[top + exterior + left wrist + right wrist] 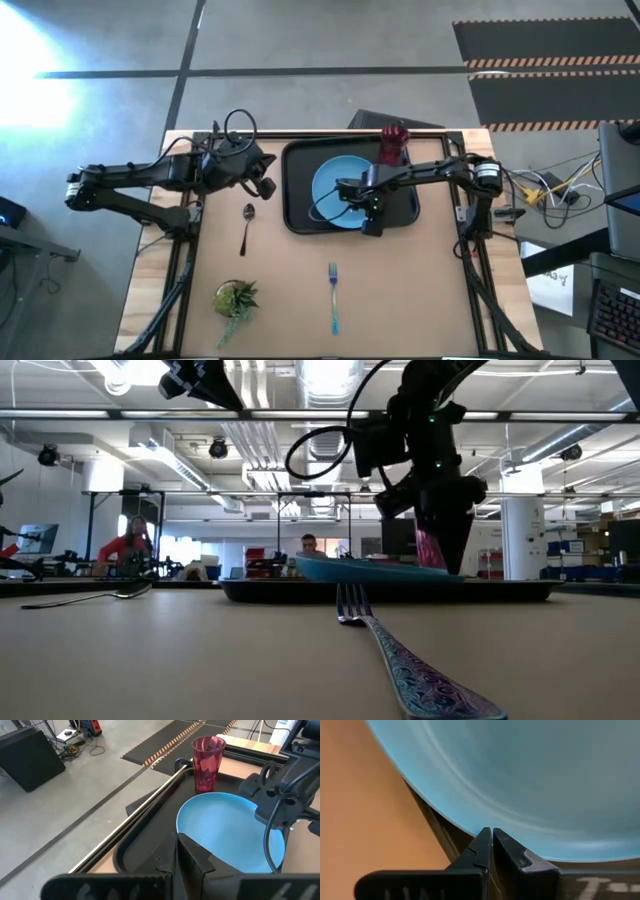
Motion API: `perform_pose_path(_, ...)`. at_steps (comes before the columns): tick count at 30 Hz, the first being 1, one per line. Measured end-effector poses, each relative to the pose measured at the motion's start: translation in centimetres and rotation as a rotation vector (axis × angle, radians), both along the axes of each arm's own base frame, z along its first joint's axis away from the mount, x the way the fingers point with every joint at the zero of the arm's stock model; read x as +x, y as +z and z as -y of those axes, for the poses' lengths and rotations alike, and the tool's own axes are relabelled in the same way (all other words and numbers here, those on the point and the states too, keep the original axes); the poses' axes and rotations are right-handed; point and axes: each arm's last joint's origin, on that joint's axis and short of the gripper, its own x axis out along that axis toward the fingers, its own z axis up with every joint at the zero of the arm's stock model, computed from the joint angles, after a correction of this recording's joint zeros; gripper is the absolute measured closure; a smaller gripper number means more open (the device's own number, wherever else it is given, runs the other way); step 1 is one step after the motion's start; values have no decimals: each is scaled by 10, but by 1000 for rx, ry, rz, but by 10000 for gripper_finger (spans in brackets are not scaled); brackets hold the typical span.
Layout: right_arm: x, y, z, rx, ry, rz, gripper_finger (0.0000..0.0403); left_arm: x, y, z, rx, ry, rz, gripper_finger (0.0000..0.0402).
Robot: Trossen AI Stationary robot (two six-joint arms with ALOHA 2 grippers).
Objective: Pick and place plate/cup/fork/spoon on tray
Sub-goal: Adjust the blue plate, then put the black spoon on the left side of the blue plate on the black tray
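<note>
The light-blue plate [335,185] lies in the black tray [291,190]. In the low view the plate [370,568] sits a little higher at its left. The dark-red cup [393,145] stands upright in the tray's far right corner. The dark spoon [247,225] lies on the table to the left of the tray, and the blue-handled fork [333,295] lies in front of the tray. My right gripper [372,208] is shut, its tips [489,831] at the plate's near rim [470,827]. My left gripper [268,187] is shut and empty beside the tray's left rim. My right gripper points down at the plate's near rim [465,822] with shut fingers. The rim runs across in front of the fingertips, not between them. Whether the tips touch the rim, I cannot tell.
A small green potted plant [235,298] stands near the table's front left. The tray has bare floor to the right of the plate [405,205]. People sit in the room beyond the table [125,545].
</note>
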Motion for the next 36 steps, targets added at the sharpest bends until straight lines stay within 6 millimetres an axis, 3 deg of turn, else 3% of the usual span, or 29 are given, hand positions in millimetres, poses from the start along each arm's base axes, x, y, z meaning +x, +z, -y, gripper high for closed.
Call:
perform_pose_path(8,-4,33,0,-38,-37,115,394,0,0,0,0,0,1,402)
perform_pose_path(14,-9,83,-2,-65,-68,314,394,0,-1,0,-2,1,-3,402)
perform_pose_path(18,-17,127,-7,-87,-66,530,394,2,-8,0,-20,-3,-17,402)
perform_pose_path(24,-44,199,-20,-116,-40,900,394,5,-26,2,-113,-43,-38,402)
perform_pose_path(28,-72,235,-29,-127,-14,1091,394,1,-46,3,-165,-12,-125,402)
perform_pose_path(32,-99,257,-35,-128,0,1210,394,-12,-70,2,-183,111,-315,402)
perform_pose_path(36,-114,267,-37,-123,-17,1257,394,-27,-87,0,-237,202,-439,402)
